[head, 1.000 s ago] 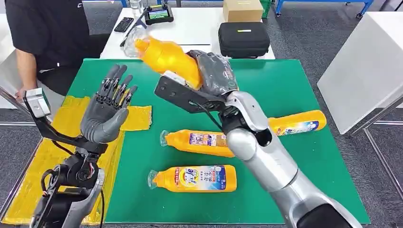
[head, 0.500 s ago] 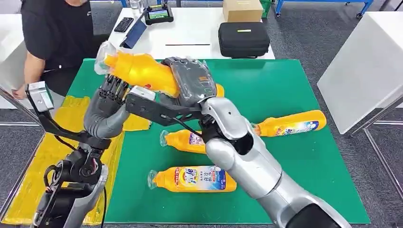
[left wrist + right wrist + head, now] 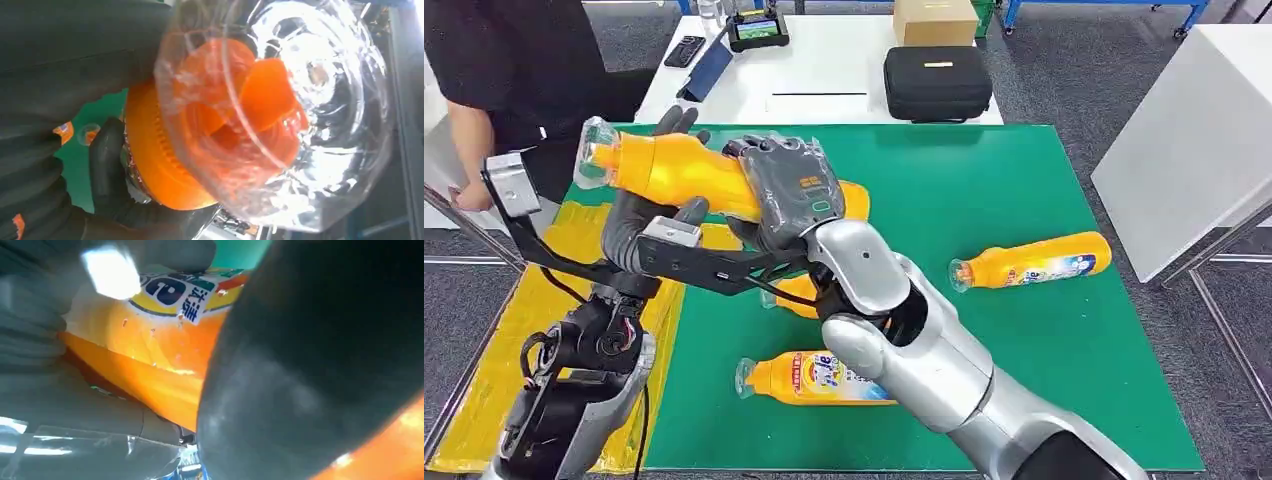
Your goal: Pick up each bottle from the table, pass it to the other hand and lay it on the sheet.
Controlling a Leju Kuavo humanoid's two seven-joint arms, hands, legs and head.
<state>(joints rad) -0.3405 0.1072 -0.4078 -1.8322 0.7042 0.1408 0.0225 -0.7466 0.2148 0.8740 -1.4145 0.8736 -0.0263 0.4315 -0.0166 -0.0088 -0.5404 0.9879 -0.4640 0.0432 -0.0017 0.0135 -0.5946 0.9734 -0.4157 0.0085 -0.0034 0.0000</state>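
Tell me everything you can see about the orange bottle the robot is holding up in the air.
The orange bottle looks like glossy plastic, with a clear cap over an orange ribbed collar and a printed label. It is held nearly level above the green mat, cap towards the person. The right robot hand wraps its body; the left robot hand cups the neck end from behind, fingers touching it.

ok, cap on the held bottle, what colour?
Clear see-through cap over an orange nozzle, on the orange bottle; the left wrist view shows it best.
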